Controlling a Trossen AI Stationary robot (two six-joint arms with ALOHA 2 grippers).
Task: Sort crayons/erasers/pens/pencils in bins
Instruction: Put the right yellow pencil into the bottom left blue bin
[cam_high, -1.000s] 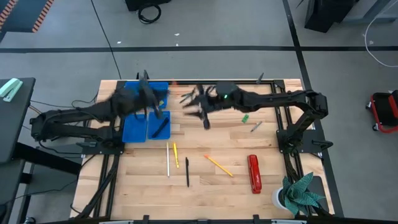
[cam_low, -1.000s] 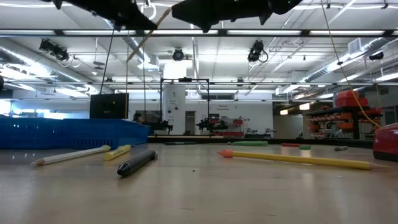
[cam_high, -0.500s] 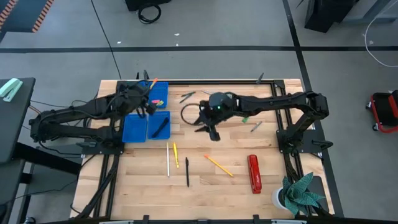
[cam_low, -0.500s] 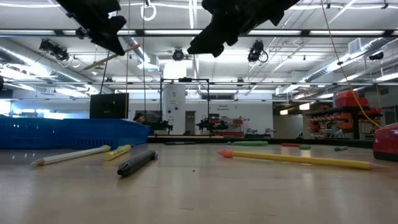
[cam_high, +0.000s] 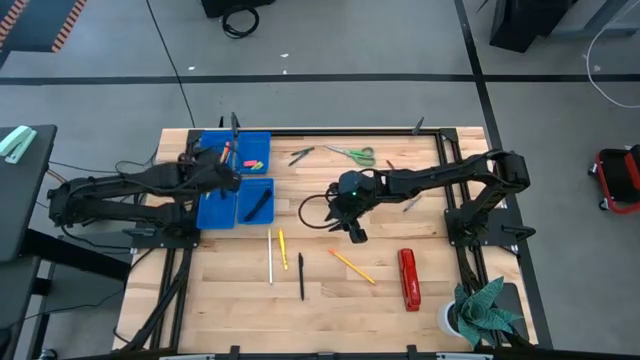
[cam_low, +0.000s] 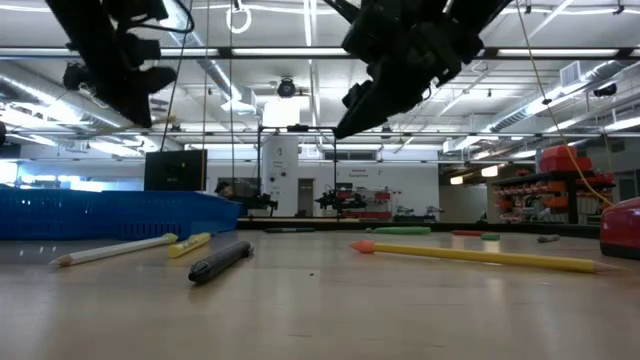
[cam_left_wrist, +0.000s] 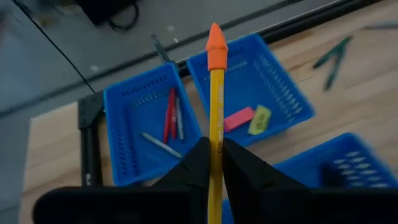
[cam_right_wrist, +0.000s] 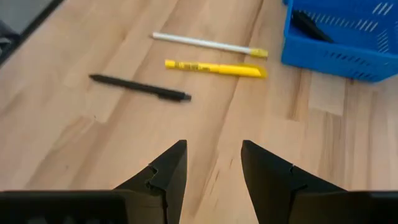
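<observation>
A yellow pencil (cam_left_wrist: 216, 118) with an orange eraser tip is being clamped tight between the fingers of the left gripper (cam_left_wrist: 213, 163), and it is being held above the blue bins (cam_high: 234, 178) at the table's back left. Red crayons (cam_left_wrist: 170, 114) are lying in one bin, a pink eraser (cam_left_wrist: 238, 119) and a yellow eraser (cam_left_wrist: 260, 119) in the next. The right gripper (cam_right_wrist: 211, 167) is being held spread and empty above the bare wood, near a black pen (cam_right_wrist: 140, 87), a yellow pencil on the table (cam_right_wrist: 215, 68) and a white pencil (cam_right_wrist: 210, 44).
</observation>
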